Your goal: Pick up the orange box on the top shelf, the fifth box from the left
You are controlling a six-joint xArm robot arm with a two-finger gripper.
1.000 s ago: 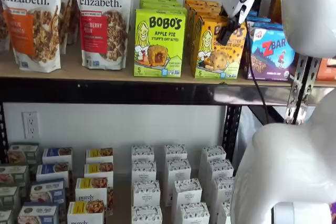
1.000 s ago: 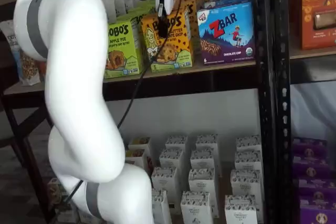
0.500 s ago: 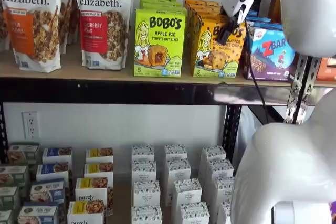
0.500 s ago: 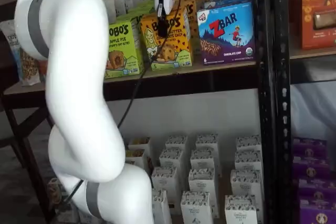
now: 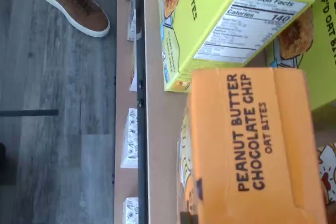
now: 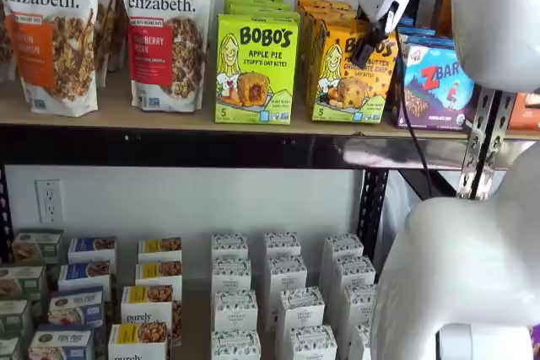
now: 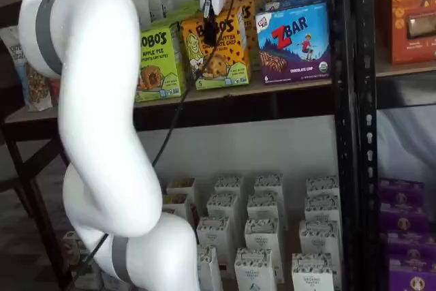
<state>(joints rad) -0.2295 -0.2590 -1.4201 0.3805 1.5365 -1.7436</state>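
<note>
The orange box (image 6: 350, 82) is a yellow-orange Bobo's Peanut Butter Chocolate Chip carton at the front of its row on the top shelf (image 6: 169, 115). It shows in both shelf views (image 7: 221, 56), and its top face takes up the lower right of the wrist view (image 5: 247, 145). My gripper (image 6: 363, 50) comes down from above, and its black fingers are closed on the box's upper edge (image 7: 210, 31). The box sits slightly tilted, at or just above the board.
A lime-green Apple Pie box (image 6: 256, 69) stands close on the left and a blue ZBar box (image 6: 434, 86) close on the right. More orange boxes line up behind. Granola bags (image 6: 164, 31) stand further left. A black upright (image 7: 347, 100) is at the right.
The gripper and the orange box have both moved up a little together. The box's base now sits higher against the shelf than a second ago.
</note>
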